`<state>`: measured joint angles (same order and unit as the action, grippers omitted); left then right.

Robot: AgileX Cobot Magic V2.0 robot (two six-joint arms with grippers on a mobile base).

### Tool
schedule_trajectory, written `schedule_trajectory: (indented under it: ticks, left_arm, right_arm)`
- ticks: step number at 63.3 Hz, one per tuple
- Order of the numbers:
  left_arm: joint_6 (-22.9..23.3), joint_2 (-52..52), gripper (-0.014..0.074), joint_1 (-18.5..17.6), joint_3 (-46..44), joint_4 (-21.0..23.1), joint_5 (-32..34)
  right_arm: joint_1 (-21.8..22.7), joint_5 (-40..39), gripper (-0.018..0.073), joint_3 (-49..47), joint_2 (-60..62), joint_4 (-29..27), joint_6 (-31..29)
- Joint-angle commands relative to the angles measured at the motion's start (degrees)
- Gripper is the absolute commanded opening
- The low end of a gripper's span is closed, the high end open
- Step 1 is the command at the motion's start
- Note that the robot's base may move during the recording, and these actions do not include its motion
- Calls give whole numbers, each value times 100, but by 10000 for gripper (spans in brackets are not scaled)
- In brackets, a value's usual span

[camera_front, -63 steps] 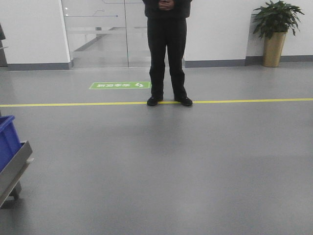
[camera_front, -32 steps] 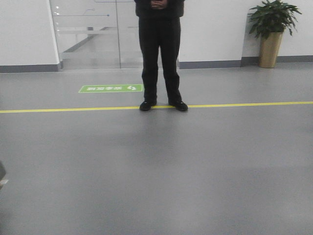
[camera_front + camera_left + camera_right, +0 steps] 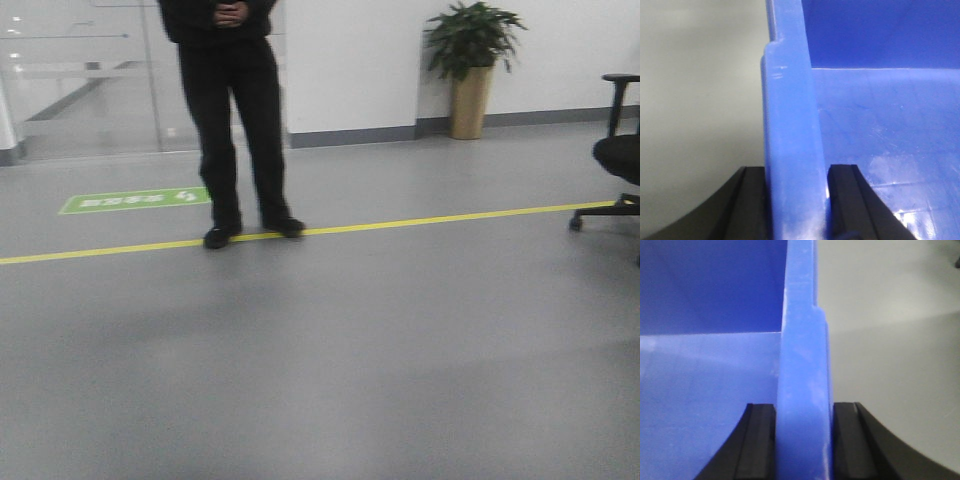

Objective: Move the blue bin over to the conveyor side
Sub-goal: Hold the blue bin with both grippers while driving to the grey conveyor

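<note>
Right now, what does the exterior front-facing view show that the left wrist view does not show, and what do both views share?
Only the front-facing view: a person in dark clothes standing at the yellow floor line, a green floor sign, a potted plant and a black office chair. Only the left wrist view: the left gripper shut on a wall of the blue bin, one finger outside, one inside. Both: the bare grey floor.

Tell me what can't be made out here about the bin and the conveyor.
- The conveyor: in no view.
- The blue bin: wrist views show only the rim walls that the left gripper and right gripper clamp and part of the inside; the rest is cropped.
- The person: head cut off by the front view's top edge.
</note>
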<state>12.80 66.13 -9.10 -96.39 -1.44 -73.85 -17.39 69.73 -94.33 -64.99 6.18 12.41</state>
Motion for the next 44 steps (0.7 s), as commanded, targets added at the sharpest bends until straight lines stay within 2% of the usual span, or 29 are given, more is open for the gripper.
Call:
schedule_trajectory:
  ticks: [1, 44]
  left_arm:
    - [-74, -122, -20, -33, -79, -34, 455]
    - [-74, -122, -20, -33, -79, -45, 455]
  right_arm:
    - [26, -634, -80, -94, 116, 294, -30]
    - [26, -853, -80, -94, 116, 294, -30]
